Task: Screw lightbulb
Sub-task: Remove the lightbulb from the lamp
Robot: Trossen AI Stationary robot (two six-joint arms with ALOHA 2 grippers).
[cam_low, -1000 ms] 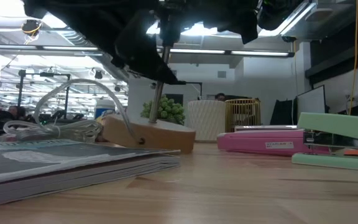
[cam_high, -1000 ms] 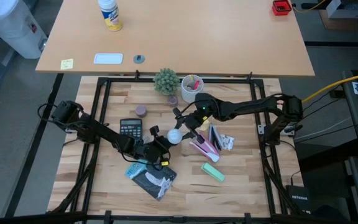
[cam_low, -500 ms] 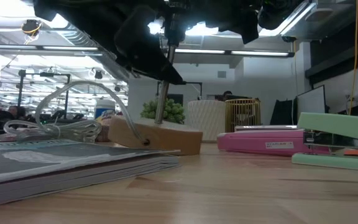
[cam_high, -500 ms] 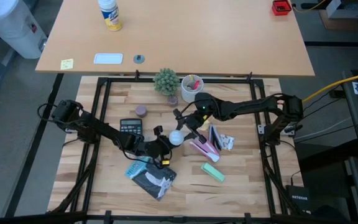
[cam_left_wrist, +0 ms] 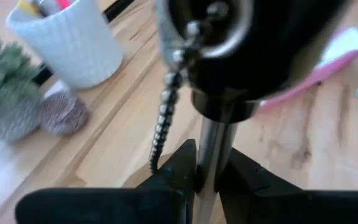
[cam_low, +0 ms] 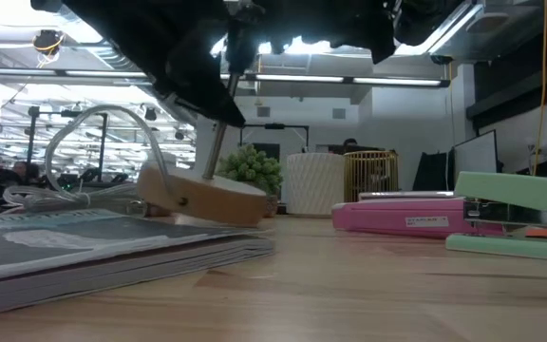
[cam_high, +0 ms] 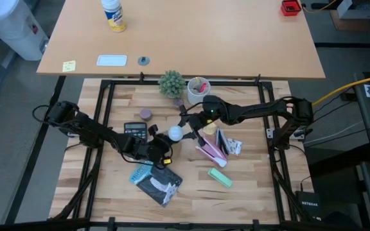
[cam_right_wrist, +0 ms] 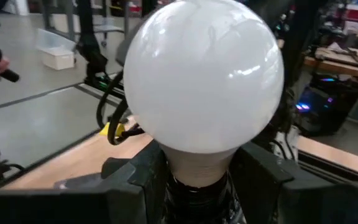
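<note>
high view: both hands meet over the middle of the wooden worktop (cam_high: pixel 249 192), around a small lamp stand.
the right hand (cam_high: pixel 186 128) is clamped on the neck of the lightbulb (cam_high: pixel 174 133), its fingers (cam_right_wrist: pixel 135 180) on either side just under the white globe, which sits above the black socket (cam_left_wrist: pixel 229 37). the left hand (cam_high: pixel 161 153) grips the stand's thin metal stem (cam_left_wrist: pixel 211 149) between its fingertips, a bead chain (cam_left_wrist: pixel 166 106) hanging beside it. in the low view the wooden base (cam_low: pixel 207 198) is tilted, one edge raised off the worktop. a pink stapler (cam_high: pixel 209 149), a calculator (cam_high: pixel 134 131) and a white cup (cam_high: pixel 197 90) lie nearby.
</note>
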